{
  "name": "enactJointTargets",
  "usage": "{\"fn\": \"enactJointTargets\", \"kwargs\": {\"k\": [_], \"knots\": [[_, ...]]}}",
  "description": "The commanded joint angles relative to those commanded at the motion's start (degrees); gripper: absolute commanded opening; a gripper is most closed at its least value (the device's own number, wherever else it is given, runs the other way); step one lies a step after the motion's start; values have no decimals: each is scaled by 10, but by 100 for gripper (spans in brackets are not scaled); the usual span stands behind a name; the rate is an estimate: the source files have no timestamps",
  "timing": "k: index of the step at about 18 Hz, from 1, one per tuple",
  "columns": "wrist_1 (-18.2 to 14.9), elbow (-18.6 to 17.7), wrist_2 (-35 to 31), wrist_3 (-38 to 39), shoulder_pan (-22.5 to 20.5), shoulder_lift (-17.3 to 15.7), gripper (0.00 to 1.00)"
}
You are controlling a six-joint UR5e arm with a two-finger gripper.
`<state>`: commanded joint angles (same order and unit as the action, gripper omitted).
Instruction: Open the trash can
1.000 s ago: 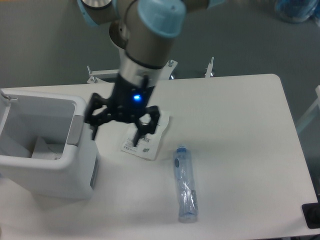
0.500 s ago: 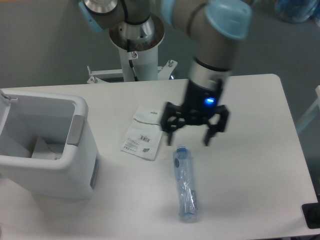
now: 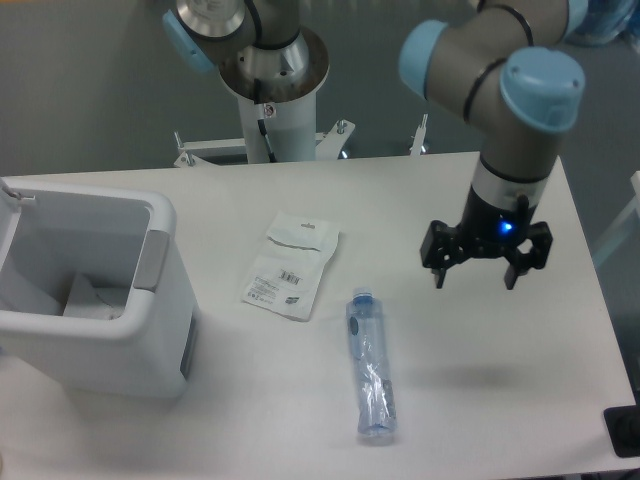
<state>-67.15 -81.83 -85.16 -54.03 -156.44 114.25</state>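
White boxy plastic trash can (image 3: 110, 345) open, left edge cropped. Black two-finger gripper (image 3: 486, 272) spread, empty. Barcode print on flat white packet (image 3: 291, 264) unreadable.

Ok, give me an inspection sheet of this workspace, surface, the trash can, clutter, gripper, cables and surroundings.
Surface: white table with rounded corners, no spills seen.
Job's things: trash can at the left end, top open, interior visible with something pale inside; grey tab on its right rim.
Clutter: flat white packet with a barcode mid-table; clear plastic bottle lying on its side just right of and below it, the two apart.
Grippers: gripper above the right part of the table, far from the can, jaws spread, holding nothing, blue light lit.
Cables: black cable on the robot base column.
Surroundings: robot base column behind the table, grey floor, dark object at the lower right edge.
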Motion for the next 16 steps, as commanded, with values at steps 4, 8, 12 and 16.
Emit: {"fn": "enactJointTargets", "kwargs": {"k": [4,8,12,16], "knots": [[0,-3,-4,-53,-10,1,100],[1,-4,-15,-54,-9,7,100],[1,-4,-17,-53,-9,9,100],[1,-4,-17,-53,-9,11,100]]}}
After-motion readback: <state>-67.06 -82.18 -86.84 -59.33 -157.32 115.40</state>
